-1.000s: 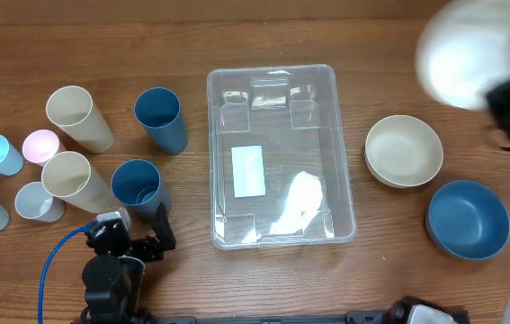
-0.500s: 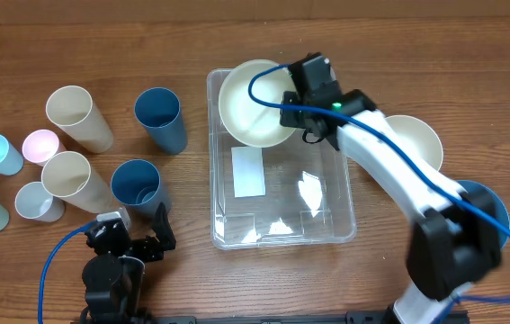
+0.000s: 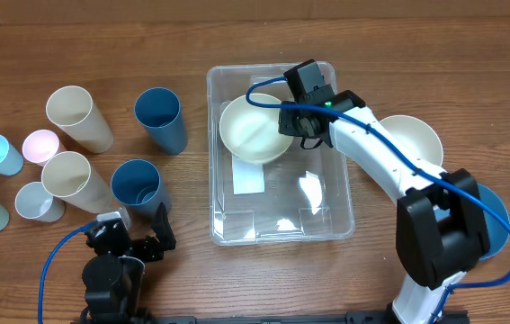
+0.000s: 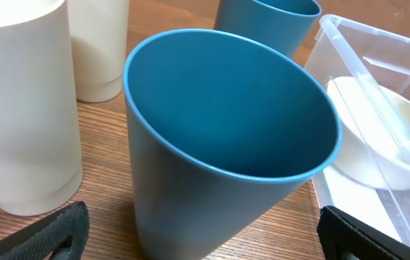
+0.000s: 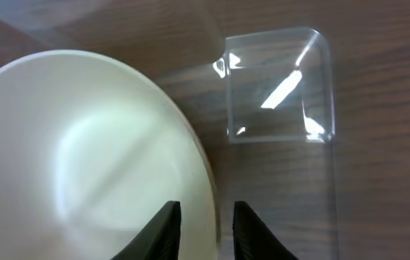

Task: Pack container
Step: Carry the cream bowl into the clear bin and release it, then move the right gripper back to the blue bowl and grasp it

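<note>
Currently, the container [image 3: 313, 211] lies flat at the centre of the overhead frame, open side up, with a white label [image 3: 248, 178] on its base. Judged from its thin, see-through walls, it is light, somewhat flexible and slick. It is likely to slide on the wooden table [image 3: 416, 54] if a load is pressed against a wall. If it must be held, grip the lip along a long side, not the smooth wall below it.

The right gripper [image 3: 292, 119] is closed on the rim of a cream bowl [image 3: 253, 130], one finger inside and one outside. It holds the bowl within the container's upper-left part. Whether the bowl touches the base cannot be determined. The bowl appears rigid and light.

The left gripper [image 3: 139, 236], at the lower left of the frame, stands wide open and empty, facing a blue cup [image 4: 226, 137].
</note>
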Action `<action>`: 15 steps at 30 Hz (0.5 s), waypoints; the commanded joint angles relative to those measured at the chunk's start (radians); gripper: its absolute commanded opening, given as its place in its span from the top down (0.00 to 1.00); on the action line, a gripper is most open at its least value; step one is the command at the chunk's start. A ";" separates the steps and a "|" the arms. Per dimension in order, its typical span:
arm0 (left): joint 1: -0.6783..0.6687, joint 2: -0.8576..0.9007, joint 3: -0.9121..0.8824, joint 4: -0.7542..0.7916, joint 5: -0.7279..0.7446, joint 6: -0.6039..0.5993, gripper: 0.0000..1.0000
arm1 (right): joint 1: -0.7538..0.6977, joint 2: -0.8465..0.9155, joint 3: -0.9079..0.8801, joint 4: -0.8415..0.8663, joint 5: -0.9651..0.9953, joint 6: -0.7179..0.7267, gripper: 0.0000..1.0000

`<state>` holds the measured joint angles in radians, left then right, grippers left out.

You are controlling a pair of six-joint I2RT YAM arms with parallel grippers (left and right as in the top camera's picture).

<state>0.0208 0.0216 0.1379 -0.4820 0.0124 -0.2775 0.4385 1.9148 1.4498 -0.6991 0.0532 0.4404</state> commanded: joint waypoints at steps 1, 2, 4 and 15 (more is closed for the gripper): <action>-0.002 -0.011 -0.002 0.000 0.007 0.008 0.00 | -0.004 -0.195 0.012 -0.028 0.010 -0.003 0.69; -0.002 -0.011 -0.002 0.000 0.007 0.008 0.00 | -0.006 -0.259 0.012 -0.045 0.037 -0.003 0.66; -0.002 -0.010 -0.002 0.000 0.007 0.008 0.00 | -0.015 -0.414 0.012 -0.089 0.098 -0.003 0.53; -0.002 -0.010 -0.002 0.000 0.007 0.008 0.00 | -0.533 -0.843 0.000 -0.451 0.240 0.084 0.28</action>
<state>0.0208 0.0216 0.1379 -0.4824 0.0124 -0.2775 0.0486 1.0279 1.4666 -1.0988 0.2699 0.5011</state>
